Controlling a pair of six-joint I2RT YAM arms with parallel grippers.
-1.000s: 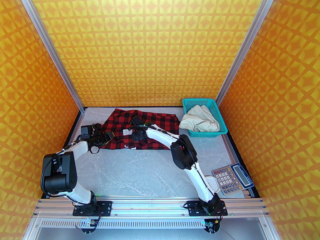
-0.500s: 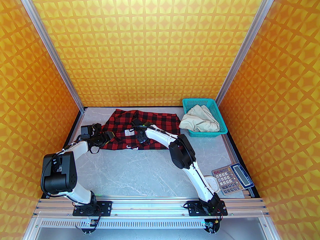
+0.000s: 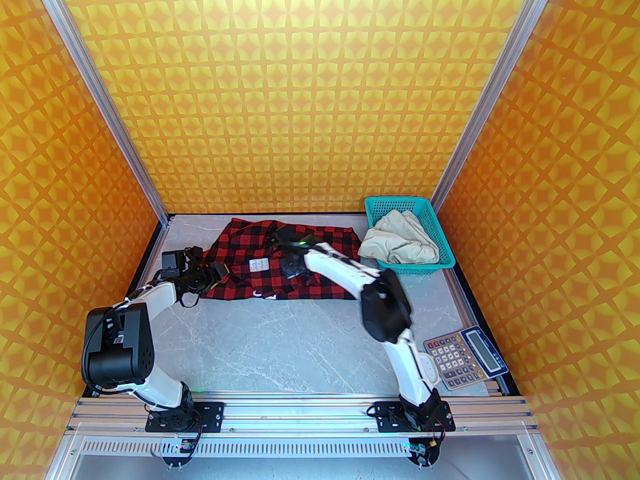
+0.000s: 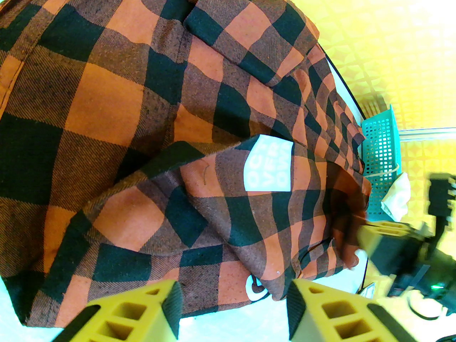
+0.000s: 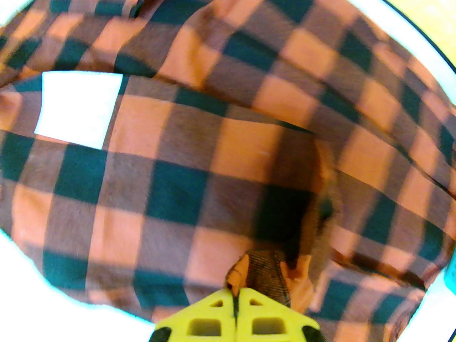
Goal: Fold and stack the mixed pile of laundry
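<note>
Grey marble-pattern table (image 3: 300,338), enclosed by orange patterned walls (image 3: 320,93), forms the work area.

**Top external view.** The checked shirt (image 3: 240,248) lies rumpled and partly spread at the far left-centre of the table. The cream trousers (image 3: 400,245) sit bunched in the teal basket (image 3: 442,253) at the far right, spilling over its left rim. A calculator (image 3: 465,358) lies near the right edge. The left arm (image 3: 160,293) ends at the shirt's near-left edge. The right arm (image 3: 340,273) reaches over the shirt's middle.

**Left wrist view.** The left gripper (image 4: 233,308) has its yellow fingers spread apart and holds nothing. It is poised at the near hem, below a white patch (image 4: 269,164).

**Right wrist view.** The right gripper (image 5: 236,298) has its fingers pressed together, pinching a small raised tuck of shirt fabric. This view is motion-blurred.

**Handling.** Both garments appear light, soft and limp. Expect cloth to sag, drag and fold on itself when lifted. Grip the shirt at firm edges such as the hem, cuff, collar or shoulder seam. A mid-panel pinch is likely to gather more than one layer. Take the trousers at the waistband.
</note>
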